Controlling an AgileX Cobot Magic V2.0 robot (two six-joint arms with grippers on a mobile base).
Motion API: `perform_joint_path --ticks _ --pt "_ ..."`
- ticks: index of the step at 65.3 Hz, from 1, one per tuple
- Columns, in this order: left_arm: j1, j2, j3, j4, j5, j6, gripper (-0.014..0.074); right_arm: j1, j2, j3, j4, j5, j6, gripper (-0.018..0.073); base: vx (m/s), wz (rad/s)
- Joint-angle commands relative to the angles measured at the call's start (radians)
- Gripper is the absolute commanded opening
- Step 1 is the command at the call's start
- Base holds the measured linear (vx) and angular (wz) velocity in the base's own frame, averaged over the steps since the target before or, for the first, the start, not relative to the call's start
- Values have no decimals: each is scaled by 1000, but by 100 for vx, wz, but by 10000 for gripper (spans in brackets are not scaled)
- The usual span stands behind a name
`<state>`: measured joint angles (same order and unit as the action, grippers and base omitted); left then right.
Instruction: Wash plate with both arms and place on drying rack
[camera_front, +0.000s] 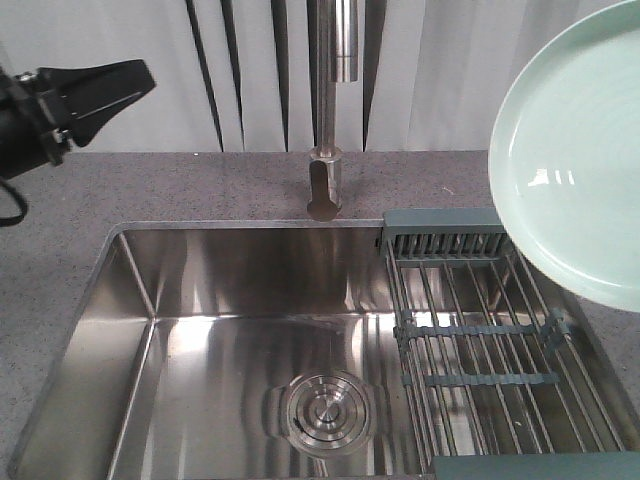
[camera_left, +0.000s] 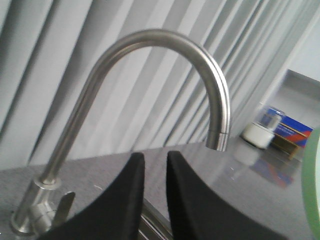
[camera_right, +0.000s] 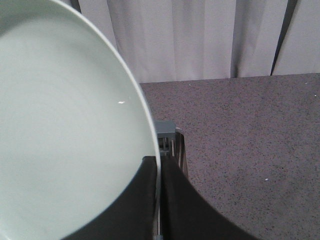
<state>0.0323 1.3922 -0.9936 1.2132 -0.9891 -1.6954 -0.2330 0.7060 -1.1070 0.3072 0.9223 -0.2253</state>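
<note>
My right claw, black fingers closed tight on the rim of the round pale mint-green glossy plate, holds it tilted in the air above the far right part of the steel-rod drying rack with grey-blue plastic frame. The rack lies in the stainless steel sink. My left claw, fingers narrowly parted and holding nothing, hovers left of the curved brushed-steel faucet.

A kitchen: steel sink with faucet, drying rack and speckled countertop
</note>
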Motion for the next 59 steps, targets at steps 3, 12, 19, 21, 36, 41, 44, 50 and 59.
perform_joint_path --ticks 3,12,19,21,36,41,44,50,59 --pt "-3 202 -214 106 -162 -186 330 0 6 -24 16 -88 -4 -6 0 0" --pt "-30 457 -496 238 -321 -399 478 0 6 -24 16 -96 -5 -6 0 0" --pt "-69 635 -735 284 -400 -421 494 0 6 -24 16 -104 -5 -6 0 0" --pt "-85 670 -786 283 -400 -421 488 0 6 -24 16 -104 -5 -6 0 0" --pt "-153 855 -1074 233 -347 -421 405 0 6 -24 16 -104 -11 -6 0 0" --pt "-168 877 -1099 233 -320 -421 395 0 6 -24 16 -104 -12 -6 0 0" --pt "-180 882 -1099 233 -309 -421 396 0 6 -24 16 -104 -12 -6 0 0" --pt "-200 883 -1099 235 -270 -421 397 0 6 -24 16 -107 -12 -6 0 0" --pt "-231 884 -1099 235 -185 -421 398 0 6 -24 16 -109 -12 -6 0 0"
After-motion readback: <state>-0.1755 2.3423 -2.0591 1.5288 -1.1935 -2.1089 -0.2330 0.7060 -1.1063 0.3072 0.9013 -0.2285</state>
